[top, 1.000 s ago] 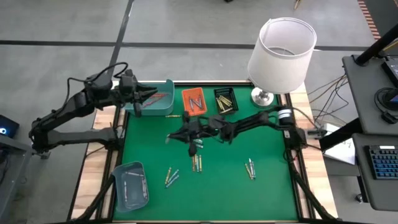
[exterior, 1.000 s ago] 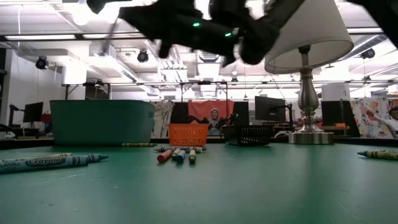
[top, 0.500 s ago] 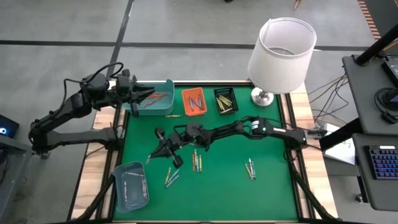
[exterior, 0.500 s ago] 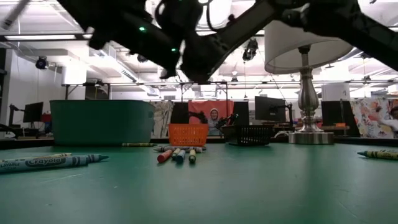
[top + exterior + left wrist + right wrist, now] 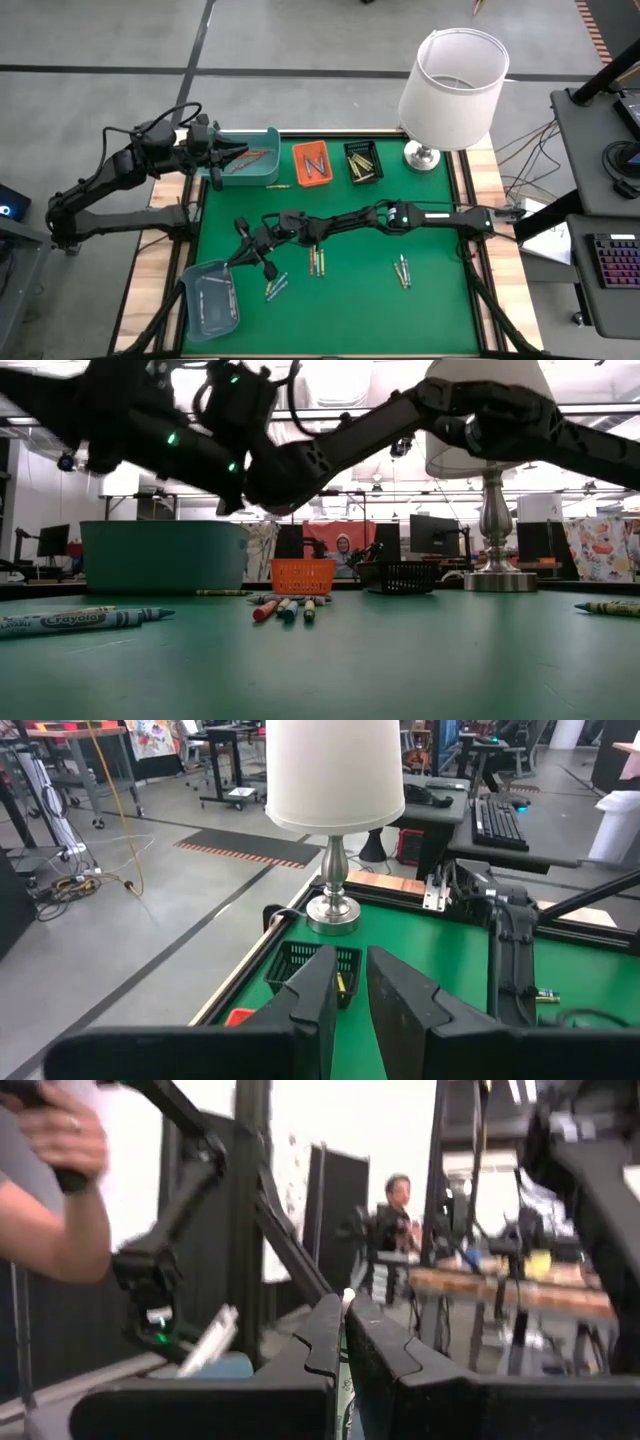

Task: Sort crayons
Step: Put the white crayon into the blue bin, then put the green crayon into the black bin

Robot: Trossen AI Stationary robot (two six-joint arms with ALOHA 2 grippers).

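R end effector (image 5: 243, 250) over the bench's front-left area, just above the near corner of the blue tray (image 5: 208, 298); fingers pressed together, a pale tip shows at their ends in R wrist view, so it looks like a crayon pinched there, colour can't tell. R arm stretched long across the green mat (image 5: 430, 290) from the right edge. L end effector (image 5: 238, 155) at the teal tray (image 5: 262, 170) in the back-left corner, fingers narrow, nearly together; nothing seen between them in L wrist view. L arm comes in from outside the left edge. Crayons: a few red ones (image 5: 252, 158) lie in the teal tray; some in the orange tray (image 5: 313, 163) and yellow ones in the black tray (image 5: 362, 162), both next along the back row; grey ones in the blue tray. Loose on mat: a small group (image 5: 316, 262) mid-bench, three just right of the blue tray, a pair (image 5: 403, 270) toward the right, one single (image 5: 279, 186) in front of the teal tray. Low view: blue crayon (image 5: 75, 622) close at left, red/blue/green cluster (image 5: 284, 607) mid, one more (image 5: 607, 608) at right edge. White-shade lamp (image 5: 452, 85) at back-right corner. R wrist view: a person's hand (image 5: 55, 1130) up close at the edge, another person (image 5: 392, 1225) standing farther back in the room.
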